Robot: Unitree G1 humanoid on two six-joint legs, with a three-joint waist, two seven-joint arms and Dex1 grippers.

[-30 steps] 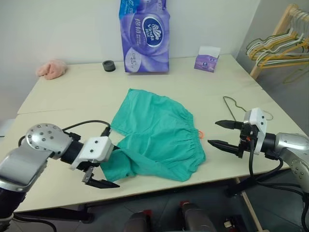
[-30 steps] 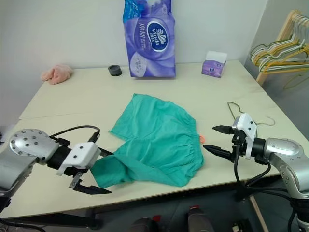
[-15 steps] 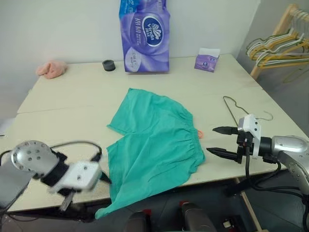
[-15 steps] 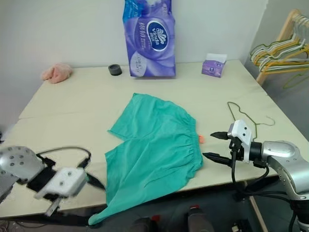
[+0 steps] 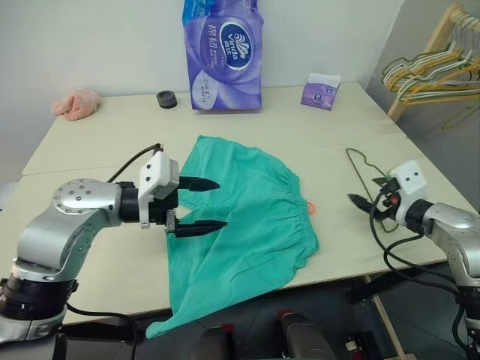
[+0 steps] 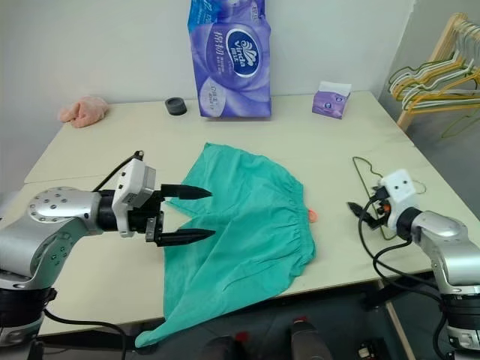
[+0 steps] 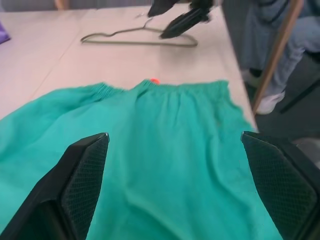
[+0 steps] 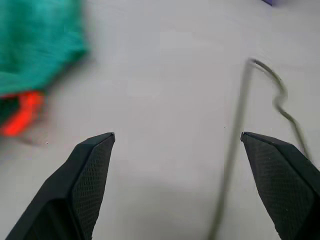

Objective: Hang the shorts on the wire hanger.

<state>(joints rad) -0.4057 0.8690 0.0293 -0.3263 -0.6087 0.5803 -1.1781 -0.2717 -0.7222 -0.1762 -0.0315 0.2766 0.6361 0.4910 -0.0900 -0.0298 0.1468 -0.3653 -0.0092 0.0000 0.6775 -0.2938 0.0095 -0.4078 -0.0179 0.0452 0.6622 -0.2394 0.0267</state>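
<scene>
The shorts (image 5: 240, 217) lie flat on the table (image 5: 97, 157), one leg over its near edge. My left gripper (image 5: 201, 204) hovers above them, spread wide and empty. My right gripper (image 5: 369, 196), equally wide and empty, hovers beside the wire hanger (image 5: 367, 169).

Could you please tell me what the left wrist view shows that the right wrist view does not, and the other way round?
The left wrist view takes in the broad teal spread of the shorts with their gathered waistband, the whole triangle of the wire hanger, the right tool over it, and a seated person's leg beyond the table edge. The right wrist view gives a close look at the hanger's end corner and the bare table between its open fingers. Both share the shorts' waistband edge, the orange cord and the hanger.
</scene>
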